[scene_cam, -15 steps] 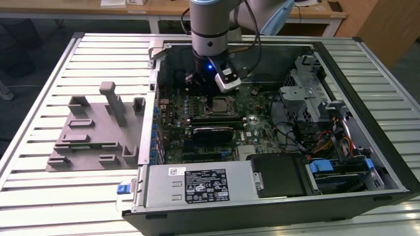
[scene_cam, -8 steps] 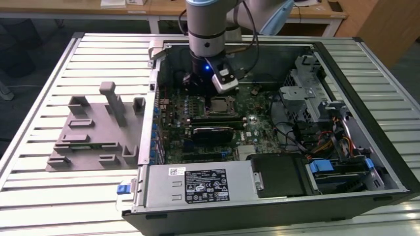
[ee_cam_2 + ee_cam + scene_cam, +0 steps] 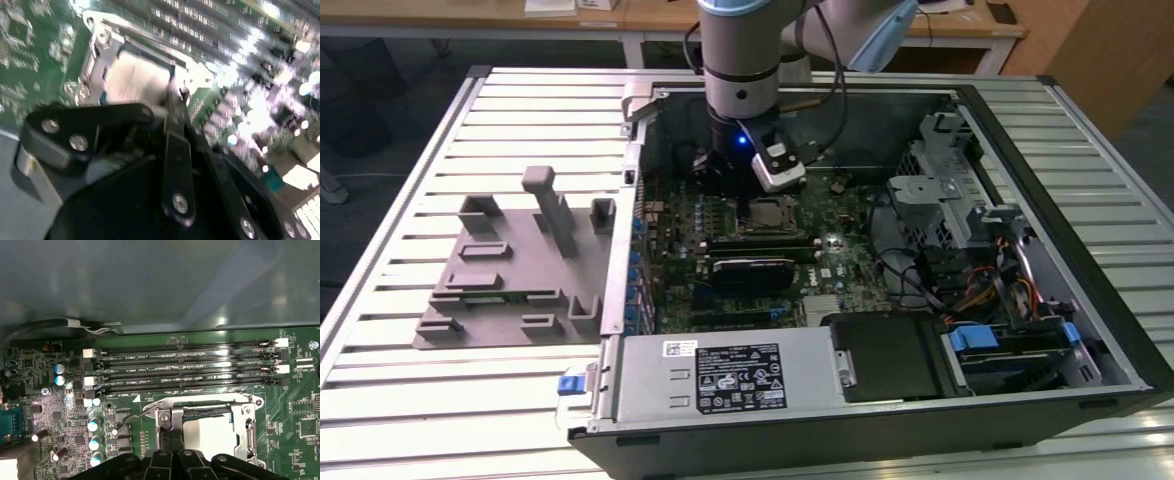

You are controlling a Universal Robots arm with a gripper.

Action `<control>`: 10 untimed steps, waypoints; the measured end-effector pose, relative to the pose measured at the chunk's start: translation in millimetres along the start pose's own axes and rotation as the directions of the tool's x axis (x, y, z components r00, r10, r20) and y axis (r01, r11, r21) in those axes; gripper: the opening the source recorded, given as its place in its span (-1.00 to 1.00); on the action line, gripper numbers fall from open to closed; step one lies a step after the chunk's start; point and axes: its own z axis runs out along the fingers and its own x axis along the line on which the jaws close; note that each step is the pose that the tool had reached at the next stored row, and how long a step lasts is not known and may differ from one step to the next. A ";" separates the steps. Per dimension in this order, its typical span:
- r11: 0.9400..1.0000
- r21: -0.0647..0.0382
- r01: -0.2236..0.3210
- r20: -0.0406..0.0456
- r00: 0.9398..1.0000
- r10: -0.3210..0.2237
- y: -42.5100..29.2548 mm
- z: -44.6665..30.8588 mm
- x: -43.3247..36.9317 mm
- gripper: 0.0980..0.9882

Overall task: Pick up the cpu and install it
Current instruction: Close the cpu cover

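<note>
So the cpu (image 3: 207,436) already looks to be sitting in the socket (image 3: 250,412) on the motherboard (image 3: 65,415), just near of the memory slots (image 3: 185,371). The pincer (image 3: 172,452) hangs right at its edge, and it's shut. The socket lever (image 3: 132,418) looks unlatched, so I'd say it's not finished.

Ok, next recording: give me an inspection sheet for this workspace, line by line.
Surface: slatted metal table carrying an open computer case.
Job's things: cpu lies within the socket frame on the motherboard, silver top up.
Clutter: grey fixture block on the table, at the exterior view's left of the case.
Grippers: claw low over the socket, at the cpu's edge.
Cables: coloured wire bundle inside the case, at the exterior view's right.
Surroundings: wooden desks behind the table.
</note>
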 end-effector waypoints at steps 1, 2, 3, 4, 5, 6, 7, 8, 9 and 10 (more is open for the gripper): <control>1.000 0.000 0.000 0.000 1.000 0.000 0.0 0.0 -0.6 -0.98; 1.000 0.000 0.000 0.000 1.000 0.000 0.0 0.1 -1.8 -0.98; 1.000 0.000 0.000 0.000 1.000 0.000 0.1 0.1 -3.1 -0.98; 1.000 0.000 0.000 0.000 1.000 0.000 0.1 0.3 -4.5 -0.98; 1.000 0.000 0.000 0.000 1.000 0.000 0.1 0.3 -5.6 -0.98; 1.000 -0.001 0.000 -0.001 1.000 0.000 0.0 0.2 -6.3 -0.98; 1.000 -0.001 0.000 -0.001 1.000 0.000 0.1 0.1 -6.7 -0.98; 1.000 -0.002 0.000 -0.001 1.000 0.000 0.1 0.1 -6.9 -0.98; 1.000 -0.002 0.000 -0.001 1.000 0.000 0.2 -0.1 -6.9 -0.98; 1.000 -0.002 0.000 -0.001 1.000 0.000 0.1 -0.7 -6.9 -0.98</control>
